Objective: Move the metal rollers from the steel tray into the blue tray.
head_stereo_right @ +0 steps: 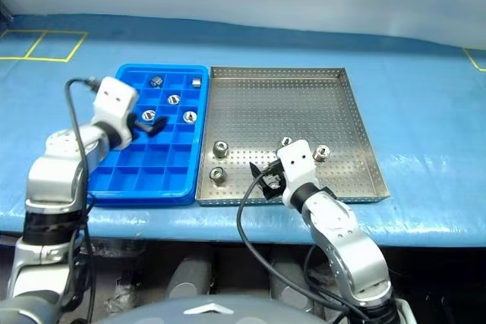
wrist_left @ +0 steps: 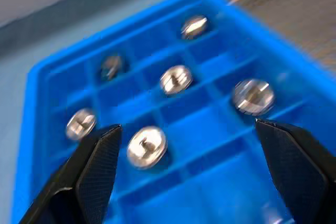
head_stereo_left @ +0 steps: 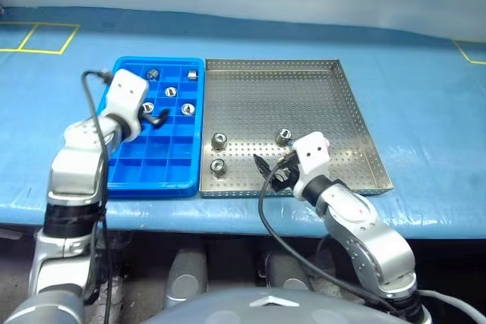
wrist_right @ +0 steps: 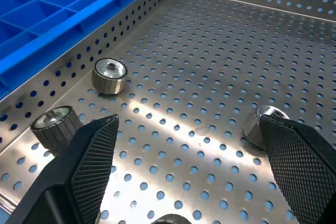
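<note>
Over the blue tray (head_stereo_left: 125, 172), near its far end, my left gripper (head_stereo_left: 157, 118) hangs with jaws spread and nothing between them; several metal rollers (wrist_left: 147, 146) sit one to a compartment there. I judge a drop-off just finished. My right gripper (head_stereo_left: 272, 173) hovers released above the steel tray (head_stereo_left: 304, 96) at its near edge, where rollers remain: two by the left rim (head_stereo_left: 219, 141), others beside the gripper. Next I should lower it over one and close squarely.

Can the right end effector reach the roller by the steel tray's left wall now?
Probably yes. The right end effector is open, and bare tray floor lies between it and that roller.
</note>
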Motion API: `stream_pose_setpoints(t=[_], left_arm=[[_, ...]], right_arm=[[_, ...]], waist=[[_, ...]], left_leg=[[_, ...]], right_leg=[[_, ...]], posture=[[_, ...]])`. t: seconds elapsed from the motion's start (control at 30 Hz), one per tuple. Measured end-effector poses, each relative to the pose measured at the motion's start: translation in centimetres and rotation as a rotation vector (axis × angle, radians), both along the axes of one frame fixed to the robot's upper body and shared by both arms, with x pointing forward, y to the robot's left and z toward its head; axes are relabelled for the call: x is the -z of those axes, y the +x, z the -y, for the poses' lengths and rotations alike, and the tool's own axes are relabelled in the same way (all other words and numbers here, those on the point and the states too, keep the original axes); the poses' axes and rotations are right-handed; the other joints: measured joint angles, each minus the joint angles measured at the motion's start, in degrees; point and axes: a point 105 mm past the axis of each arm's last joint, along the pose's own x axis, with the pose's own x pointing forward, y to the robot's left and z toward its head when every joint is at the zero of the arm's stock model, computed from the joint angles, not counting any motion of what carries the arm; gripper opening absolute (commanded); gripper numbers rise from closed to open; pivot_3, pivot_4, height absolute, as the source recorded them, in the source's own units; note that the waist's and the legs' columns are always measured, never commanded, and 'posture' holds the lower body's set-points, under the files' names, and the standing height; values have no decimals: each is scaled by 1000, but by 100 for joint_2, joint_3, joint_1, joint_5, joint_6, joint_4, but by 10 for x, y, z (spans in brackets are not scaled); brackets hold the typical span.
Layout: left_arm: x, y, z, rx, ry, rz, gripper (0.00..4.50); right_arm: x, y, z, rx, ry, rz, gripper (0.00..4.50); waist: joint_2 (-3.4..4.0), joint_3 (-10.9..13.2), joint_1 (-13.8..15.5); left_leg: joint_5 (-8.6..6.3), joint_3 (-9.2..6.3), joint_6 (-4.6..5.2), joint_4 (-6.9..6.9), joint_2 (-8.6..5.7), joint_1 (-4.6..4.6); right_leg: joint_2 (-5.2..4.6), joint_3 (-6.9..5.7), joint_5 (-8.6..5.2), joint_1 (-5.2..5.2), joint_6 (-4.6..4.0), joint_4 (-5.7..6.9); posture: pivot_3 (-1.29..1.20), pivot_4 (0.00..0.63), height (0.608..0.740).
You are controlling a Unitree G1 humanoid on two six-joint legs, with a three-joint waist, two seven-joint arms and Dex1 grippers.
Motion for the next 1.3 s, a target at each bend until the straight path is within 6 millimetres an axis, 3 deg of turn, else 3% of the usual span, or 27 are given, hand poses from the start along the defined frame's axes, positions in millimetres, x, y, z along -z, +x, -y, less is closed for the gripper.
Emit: stream_pose_setpoints(t=[0.13,0.3,0.37,0.47,0.6,0.9,1.1,1.2,1.3], left_arm=[[-21,5,53,257,-47,-1,4475],[-30,7,109,525,-64,-61,4475],[-23,9,125,590,-40,-92,4475],[9,15,143,637,15,-189,4475],[40,20,154,633,34,-272,4475],[91,23,164,586,155,-315,4475],[106,25,157,550,203,-341,4475],[111,27,153,523,216,-344,3873],[110,29,153,505,195,-336,2899]], right_arm=[[-1,-2,7,26,-5,4,4500],[-1,-3,9,40,0,5,4500],[-2,-2,10,49,1,8,4500],[-4,-4,11,70,6,16,4500],[-1,-7,16,103,3,9,4500],[-1,-8,20,137,8,11,4500],[-1,-9,18,131,6,13,4500],[-1,-10,15,121,8,17,4500],[-1,-10,14,118,7,18,4500]], waist=[[0,0,-154],[2,0,-273],[4,-2,-323],[9,-4,-409],[10,-3,-507],[12,-4,-575],[12,-4,-633],[12,-4,-648],[12,-4,-650]], left_leg=[[0,-4,2,-3,1,4],[0,-4,5,-5,-1,3],[-1,-3,6,-5,-1,4],[-2,-3,8,-7,-2,2],[-4,-2,13,-7,-2,-3],[-5,-1,14,-7,-3,-2],[-5,-2,14,-7,-4,-2],[-5,-2,13,-7,-4,-2],[-5,-2,13,-7,-4,-2]], right_leg=[[9,2,15,0,26,4],[10,8,15,-1,26,2],[10,10,15,-1,26,1],[11,14,15,-4,26,0],[14,18,15,-10,26,0],[14,23,15,-9,28,0],[14,24,15,-8,29,0],[14,24,15,-8,30,0],[13,24,15,-8,30,0]], posture=[[-33,150,740],[-78,150,740],[-93,150,740],[-120,150,740],[-135,150,740],[-154,150,740],[-155,150,740],[-155,150,740],[-149,150,740]])
